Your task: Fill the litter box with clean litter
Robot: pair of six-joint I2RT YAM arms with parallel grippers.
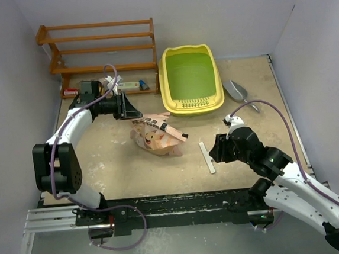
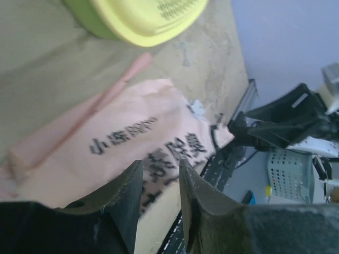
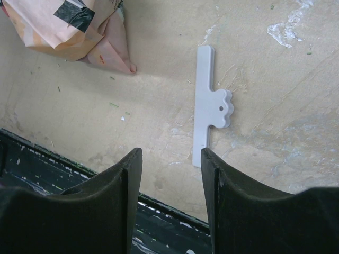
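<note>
Wooden rack [image 1: 100,47] far left, at back wall. Left gripper [image 2: 160,168] in front of its right part, over top edge of pink printed bag [image 1: 157,137]. Jaws show narrow gap, bag paper visible through it; can't tell if pinching. Bag crumpled mid-table. Litter box [image 1: 193,106] beyond bag, far centre, flat on table [image 1: 113,161], green basin up. White clip [image 1: 207,157] flat on table, right of bag. Right gripper [image 3: 169,153] over clip's near end, jaws apart, nothing between. Grey scoop [image 1: 236,89] right of box.
</note>
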